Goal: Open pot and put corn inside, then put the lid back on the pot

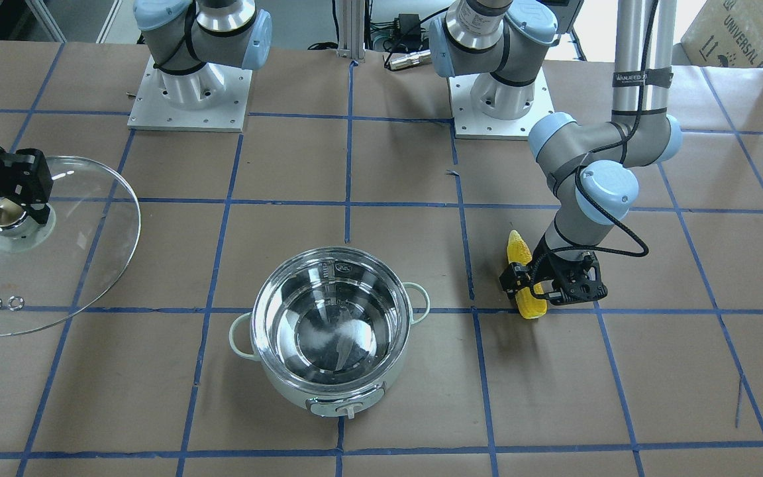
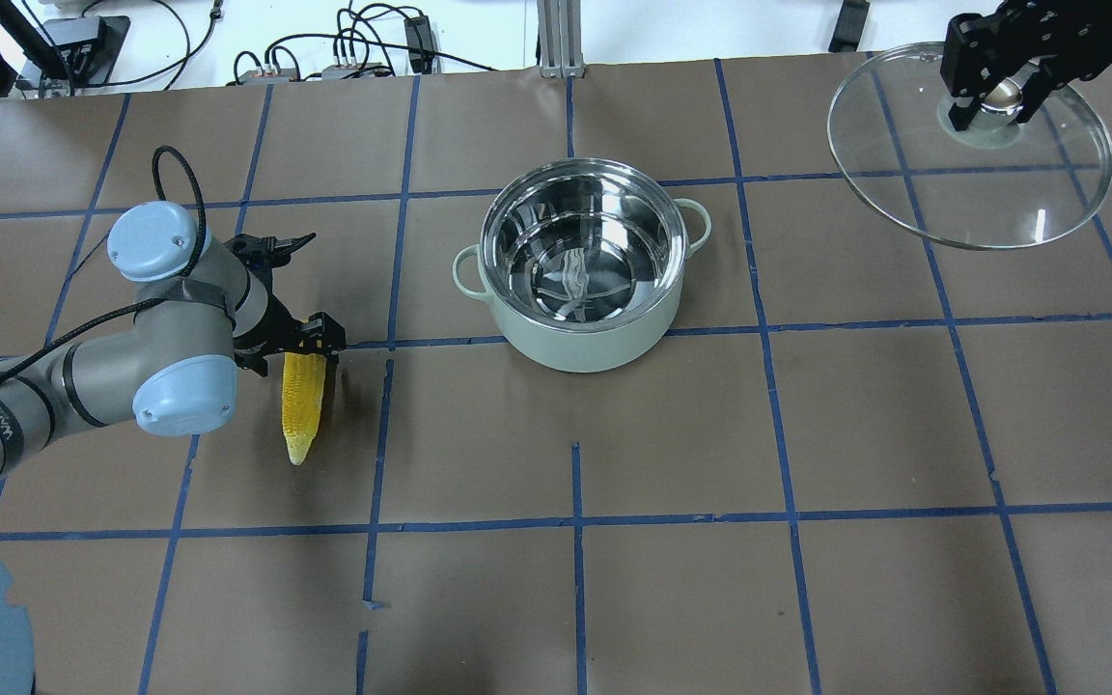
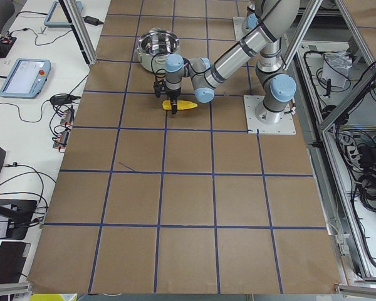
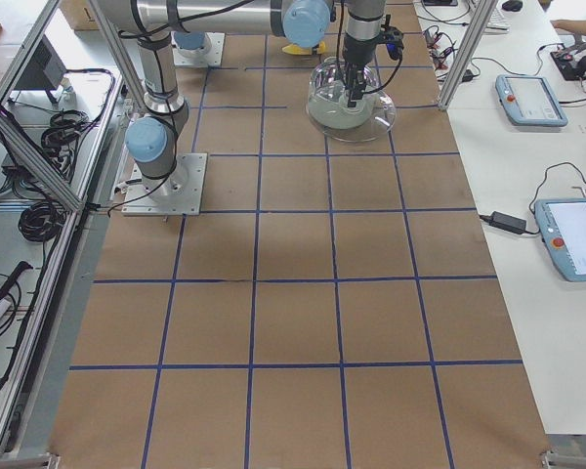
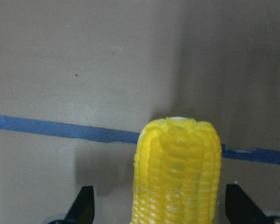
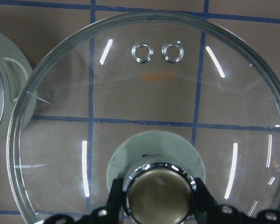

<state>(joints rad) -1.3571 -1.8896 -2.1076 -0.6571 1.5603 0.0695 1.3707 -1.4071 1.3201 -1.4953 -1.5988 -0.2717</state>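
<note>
Yellow tapered corn cob (image 2: 303, 410) lies crosswise between the left gripper's (image 2: 308, 340) open jaws; right gripper's (image 2: 998, 97) jaws clamp the clear glass lid's (image 2: 1000, 203) knob (image 6: 158, 191).

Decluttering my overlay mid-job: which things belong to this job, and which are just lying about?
Job: pot; corn, straddled by the open left gripper; lid, held by the right gripper.
Lying about: side-bench tablet; cables.
</note>
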